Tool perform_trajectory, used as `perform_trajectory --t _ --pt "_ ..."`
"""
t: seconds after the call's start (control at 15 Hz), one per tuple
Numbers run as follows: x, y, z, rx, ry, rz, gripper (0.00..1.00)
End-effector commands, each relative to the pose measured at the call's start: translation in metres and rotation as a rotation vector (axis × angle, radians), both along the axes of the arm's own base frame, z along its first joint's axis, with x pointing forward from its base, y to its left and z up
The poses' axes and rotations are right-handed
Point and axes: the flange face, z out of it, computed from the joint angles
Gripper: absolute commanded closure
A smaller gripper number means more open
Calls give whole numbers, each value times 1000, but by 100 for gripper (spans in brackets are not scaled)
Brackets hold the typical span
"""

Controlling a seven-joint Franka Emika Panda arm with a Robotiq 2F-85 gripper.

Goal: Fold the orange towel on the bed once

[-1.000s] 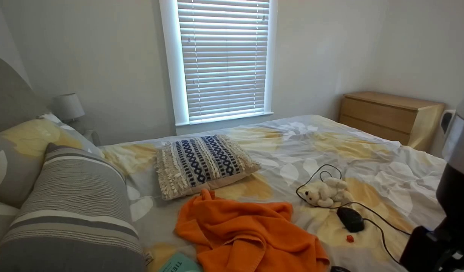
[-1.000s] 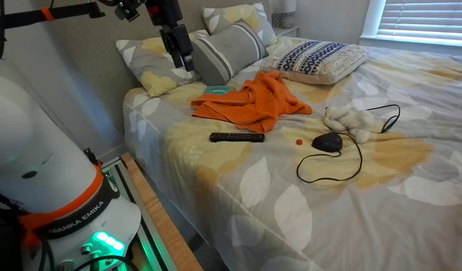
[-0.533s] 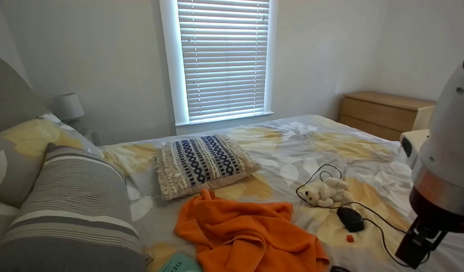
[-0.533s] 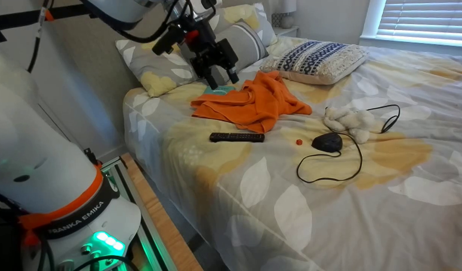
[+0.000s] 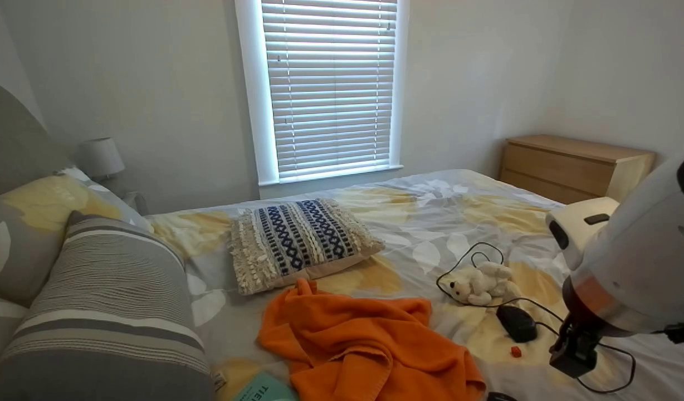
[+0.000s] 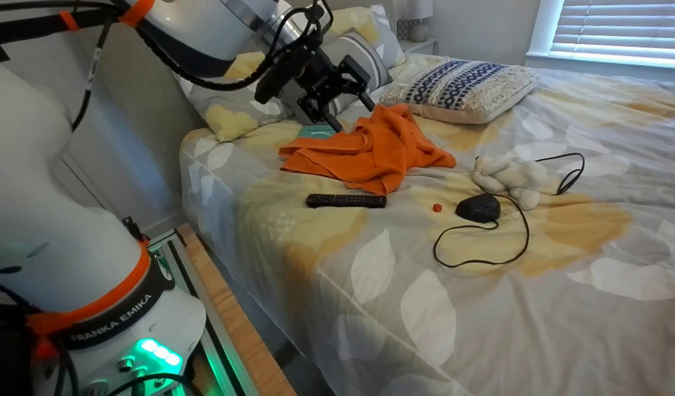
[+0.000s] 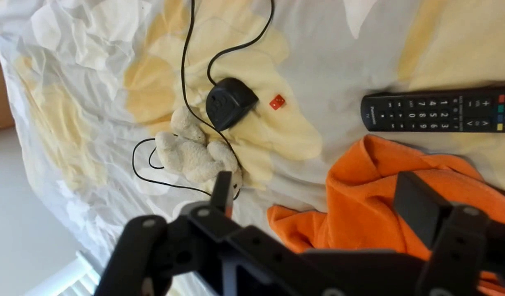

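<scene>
1. I have the orange towel (image 6: pixel 395 148) lying rumpled on the bed (image 6: pixel 535 335), with a flap turned back over itself.
2. My gripper (image 6: pixel 351 114) hangs tilted above the bed, at 11 o'clock from the towel in an exterior view.
3. The jaws stand wide apart; in the wrist view I see one at 7 o'clock from centre and its mate at 4 o'clock, in front of the orange cloth.
4. In an exterior view with the wooden chest of drawers (image 5: pixel 559 167) behind, my gripper shows at 3 o'clock from the towel, bed visible between them; a striped grey pillow (image 5: pixel 113 312) lies at 9 o'clock.
5. In the wrist view, the black Panasonic TV remote (image 7: pixel 437 110) lies just beside the towel, at 1 o'clock from it.
6. From the towel there, a red die (image 7: pixel 277 102) shows between 10 and 11 o'clock; a black corded device (image 7: pixel 230 103) lies near the die, at its 9 o'clock, and a white plush toy (image 7: pixel 195 160) at 7 o'clock from the device.
7. The fringed, blue-patterned cushion (image 6: pixel 464 88) lies at 2 o'clock from the towel in an exterior view; I cannot tell whether the two touch.
8. There, a teal book (image 6: pixel 313 132) lies at about 10 o'clock from the towel, partly hidden by my gripper.
</scene>
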Motion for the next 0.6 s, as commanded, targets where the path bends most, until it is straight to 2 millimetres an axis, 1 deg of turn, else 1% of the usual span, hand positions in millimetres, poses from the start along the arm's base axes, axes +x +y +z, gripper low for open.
perform_trajectory --t 0.0,0.13,0.2,0.27,0.33,0.47,0.53 --pt "0 1 0 -2 -1 3 0" --pt "1 1 1 -3 -2 6 0" --pt "2 -7 4 -66 -20 -30 0" --pt "7 -10 2 -116 -44 10 0" --pt "10 -11 -5 -164 -36 75 0" --pt "12 0 -21 -196 -29 215 0" --pt "11 11 -21 -224 -63 264 0"
